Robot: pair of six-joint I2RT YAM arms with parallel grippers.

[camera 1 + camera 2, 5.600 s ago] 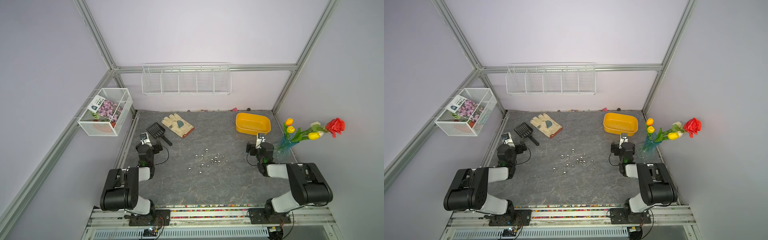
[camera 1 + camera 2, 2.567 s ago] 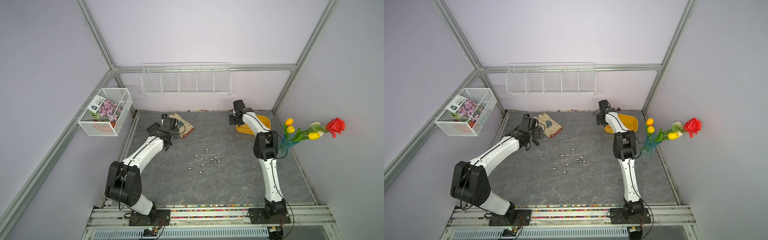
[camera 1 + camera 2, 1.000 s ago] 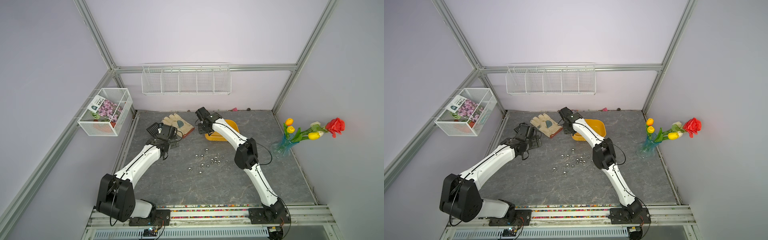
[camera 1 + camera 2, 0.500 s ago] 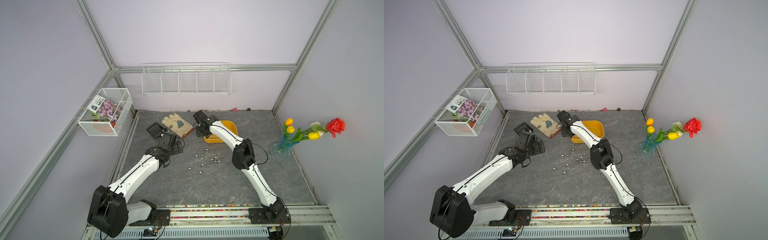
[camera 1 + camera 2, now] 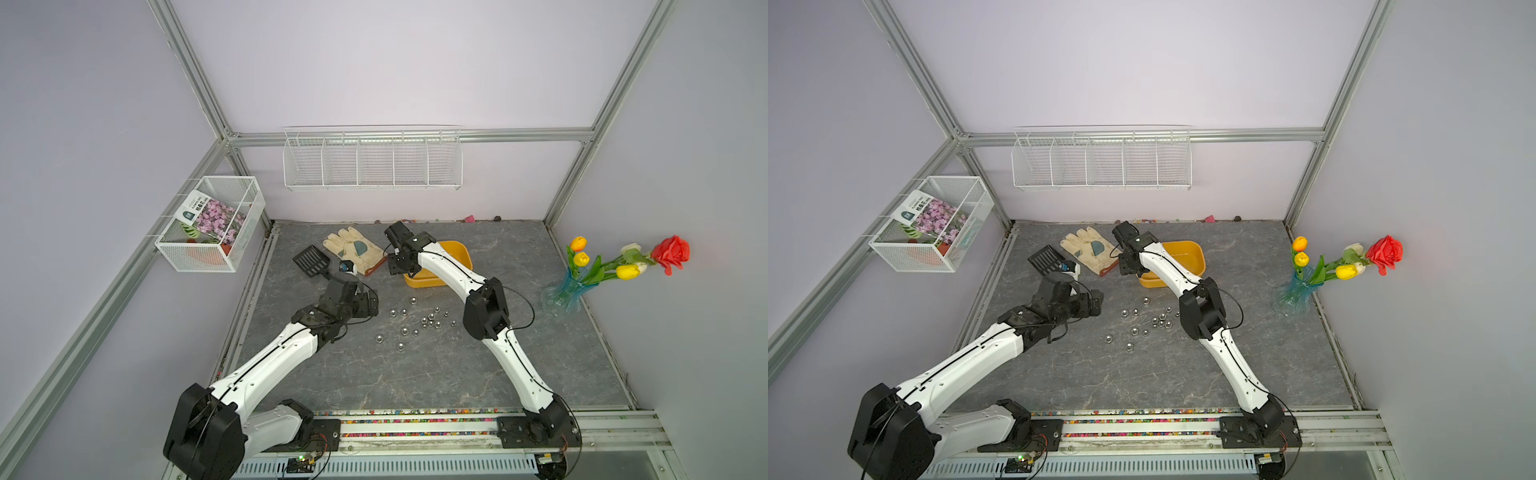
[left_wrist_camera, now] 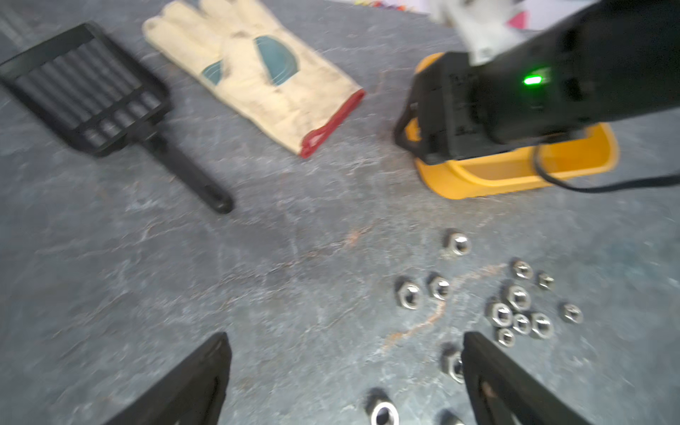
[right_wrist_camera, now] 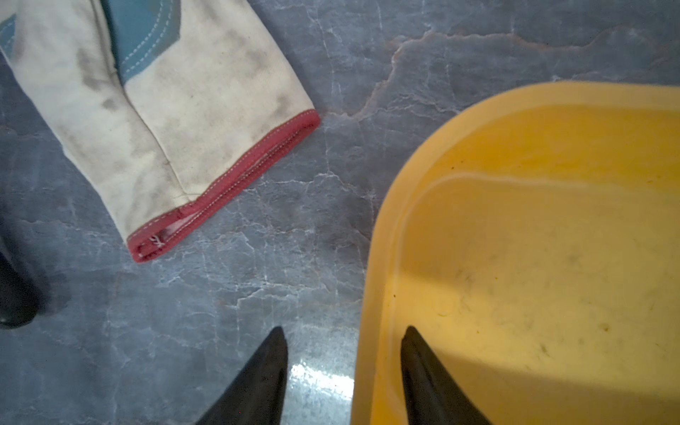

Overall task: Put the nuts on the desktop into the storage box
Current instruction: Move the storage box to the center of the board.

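Several shiny nuts [image 5: 431,316] [image 5: 1162,317] [image 6: 517,296] lie scattered on the dark marbled desktop [image 5: 415,374]. The yellow storage box [image 5: 459,253] [image 5: 1187,253] [image 6: 515,173] [image 7: 382,257] stands just behind them and holds nothing. My right gripper [image 5: 397,266] [image 5: 1127,268] [image 7: 344,333] is open and straddles the box's left rim, with one finger inside and one over the desktop. My left gripper [image 5: 368,305] [image 5: 1096,303] [image 6: 344,342] is wide open and raised over the desktop, at the left edge of the nuts. It holds nothing.
A cream work glove [image 5: 353,249] and a black slotted scoop [image 5: 311,259] lie left of the box. A blue vase of flowers [image 5: 561,297] stands at the right wall. A wire basket [image 5: 212,224] and a wire rack [image 5: 372,160] hang on the walls.
My right gripper has opened off the box's rim, after dragging the box from the back right to just behind the nuts. My left gripper moved from the scoop toward the nuts, still open.
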